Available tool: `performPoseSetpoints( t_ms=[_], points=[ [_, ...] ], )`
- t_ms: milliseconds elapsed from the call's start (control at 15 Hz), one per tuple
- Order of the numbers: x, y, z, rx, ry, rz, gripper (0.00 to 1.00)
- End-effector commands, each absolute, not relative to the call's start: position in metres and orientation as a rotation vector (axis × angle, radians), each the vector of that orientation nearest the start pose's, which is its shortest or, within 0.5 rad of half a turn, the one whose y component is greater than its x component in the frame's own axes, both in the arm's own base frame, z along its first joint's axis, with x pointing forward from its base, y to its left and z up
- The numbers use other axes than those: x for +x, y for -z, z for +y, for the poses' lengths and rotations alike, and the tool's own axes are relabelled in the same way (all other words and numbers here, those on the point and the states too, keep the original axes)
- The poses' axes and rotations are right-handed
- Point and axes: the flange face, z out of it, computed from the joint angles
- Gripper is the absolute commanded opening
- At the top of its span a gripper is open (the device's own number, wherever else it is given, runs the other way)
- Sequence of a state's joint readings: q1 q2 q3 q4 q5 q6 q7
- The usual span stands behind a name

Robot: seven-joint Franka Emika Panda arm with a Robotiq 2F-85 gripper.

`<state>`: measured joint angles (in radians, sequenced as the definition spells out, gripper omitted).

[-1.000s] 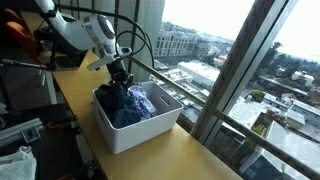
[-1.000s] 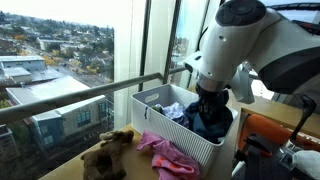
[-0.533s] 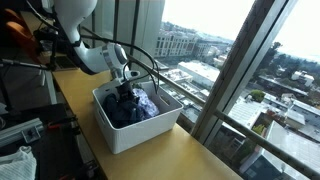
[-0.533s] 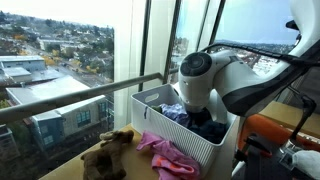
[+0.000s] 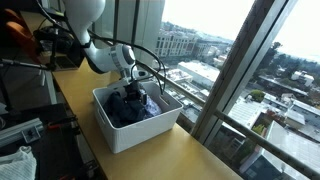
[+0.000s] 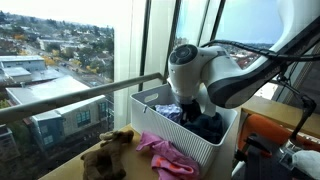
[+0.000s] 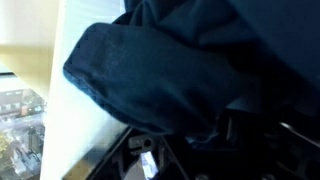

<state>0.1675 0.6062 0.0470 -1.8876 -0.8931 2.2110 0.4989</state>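
Note:
A white laundry basket (image 5: 137, 134) stands on the wooden counter by the window and holds dark blue clothes (image 5: 122, 110). My gripper (image 5: 131, 93) is lowered into the basket and pressed down among those clothes (image 6: 212, 128). In the wrist view a fold of dark blue cloth (image 7: 150, 70) fills a little over half the picture and lies over the jaws, so how they stand is hidden. The basket's white wall (image 7: 78, 128) shows to the left of the cloth. In both exterior views cloth or the basket's wall covers the fingers.
A pink garment (image 6: 168, 156) and a brown stuffed toy (image 6: 108, 150) lie on the counter in front of the basket (image 6: 168, 134). Tall window glass and a rail run close behind it. Equipment and cables crowd the counter's other end (image 5: 30, 130).
The arm has bent down and sunk the gripper from above the basket deep into the dark clothes. The basket, pink garment and toy have not moved.

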Motion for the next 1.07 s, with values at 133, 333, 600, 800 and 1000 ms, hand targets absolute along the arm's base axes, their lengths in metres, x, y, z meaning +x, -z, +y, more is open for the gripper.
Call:
performPoseSetpoints(
  t_ms=[133,333,600,800,1000],
  points=[
    [0.59,-0.254,0.163,2.526,-0.085,0.489,0.98],
    [0.581,-0.296,0.209,2.548,-0.174,0.532,1.0],
    [0.565,-0.334,0.271,2.578,-0.295,0.626,1.0],
    [0.559,-0.326,0.312,2.611,-0.337,0.733,1.0],
    [0.558,-0.306,0.332,2.666,-0.356,0.907,1.0]
  ],
)
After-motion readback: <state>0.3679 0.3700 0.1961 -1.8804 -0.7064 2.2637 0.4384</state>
